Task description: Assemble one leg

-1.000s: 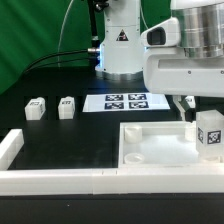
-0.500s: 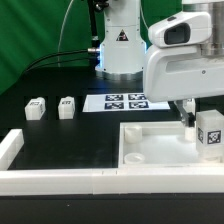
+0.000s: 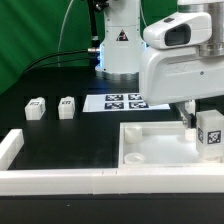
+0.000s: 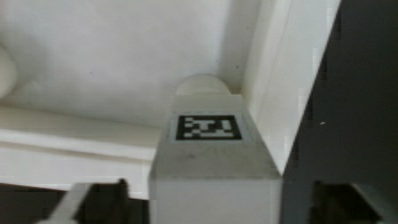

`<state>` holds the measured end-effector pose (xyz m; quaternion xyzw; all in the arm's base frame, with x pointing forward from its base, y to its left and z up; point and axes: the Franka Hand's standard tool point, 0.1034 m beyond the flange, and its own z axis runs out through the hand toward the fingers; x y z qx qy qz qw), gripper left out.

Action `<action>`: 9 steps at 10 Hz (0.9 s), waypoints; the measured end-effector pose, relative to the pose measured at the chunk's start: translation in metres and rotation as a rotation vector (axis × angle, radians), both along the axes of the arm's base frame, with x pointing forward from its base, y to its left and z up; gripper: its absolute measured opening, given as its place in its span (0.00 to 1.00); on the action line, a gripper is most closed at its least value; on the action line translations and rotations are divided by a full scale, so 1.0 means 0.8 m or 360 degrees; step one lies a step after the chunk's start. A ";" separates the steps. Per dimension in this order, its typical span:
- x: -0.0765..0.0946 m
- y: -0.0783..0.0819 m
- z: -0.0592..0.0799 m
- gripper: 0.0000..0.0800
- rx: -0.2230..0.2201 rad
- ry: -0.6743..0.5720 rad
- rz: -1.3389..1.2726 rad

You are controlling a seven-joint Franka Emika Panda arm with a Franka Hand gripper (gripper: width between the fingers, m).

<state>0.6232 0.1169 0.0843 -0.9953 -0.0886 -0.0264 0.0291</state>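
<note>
One leg (image 3: 211, 135), a small white block with a black-and-white tag, stands upright at the tray's (image 3: 160, 150) near corner on the exterior view's right. In the wrist view this leg (image 4: 214, 135) stands between my two dark fingers (image 4: 107, 200), with a thin gap on each side. My gripper (image 4: 217, 202) is open around it; in the exterior view it (image 3: 196, 112) hangs just over the leg. Two more legs (image 3: 36, 107) (image 3: 67, 107) lie on the black table at the exterior view's left.
The marker board (image 3: 124, 101) lies behind the tray, in front of the arm's base. A long white rail (image 3: 60, 178) runs along the front edge and turns up at the exterior view's left end.
The arm's white upper body is still at the exterior view's right, over the tray. The standing leg and the two loose legs have not moved.
</note>
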 end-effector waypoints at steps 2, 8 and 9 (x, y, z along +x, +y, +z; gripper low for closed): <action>0.000 -0.001 0.000 0.36 0.0000 -0.0001 -0.0001; 0.001 -0.002 0.000 0.36 0.0033 0.0021 -0.0453; 0.001 -0.003 -0.001 0.37 0.0054 0.0023 -0.0643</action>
